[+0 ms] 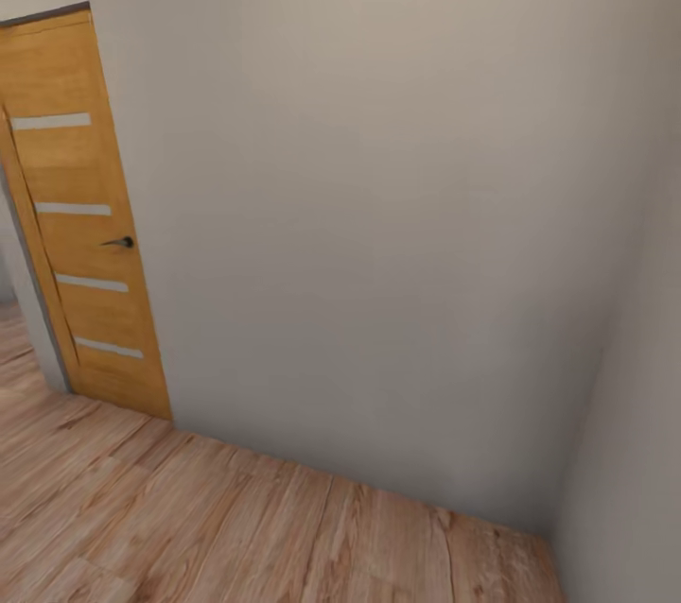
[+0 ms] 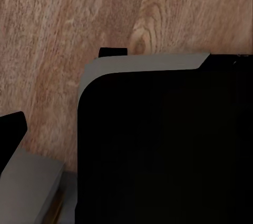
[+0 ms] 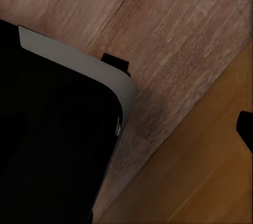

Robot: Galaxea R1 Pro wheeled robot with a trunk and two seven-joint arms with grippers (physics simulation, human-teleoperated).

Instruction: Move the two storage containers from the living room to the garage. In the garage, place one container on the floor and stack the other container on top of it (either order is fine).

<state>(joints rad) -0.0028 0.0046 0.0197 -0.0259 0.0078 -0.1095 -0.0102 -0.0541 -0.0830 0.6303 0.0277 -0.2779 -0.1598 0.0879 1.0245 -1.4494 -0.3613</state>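
Nearest the head camera lies light wood plank flooring (image 1: 189, 518) with long, streaked grain, running up to a plain, matt pale grey wall (image 1: 378, 206) that meets a second wall (image 1: 634, 414) in a corner at the right. Farther off at the left, an orange-brown wooden door (image 1: 80, 225) carries four narrow pale horizontal strips and a small dark lever handle (image 1: 120, 242).

In the left wrist view, a large black rounded body with a grey rim (image 2: 158, 145) — part of the robot — hangs above brown knotted plank flooring (image 2: 63, 29); a similar black, grey-edged form (image 3: 52, 145) appears in the right wrist view, over planks and an orange-brown wooden surface (image 3: 211, 182). Whether either gripper is spread or closed cannot be told — neither's fingers can be made out. The surroundings are wood-floored, not concrete.
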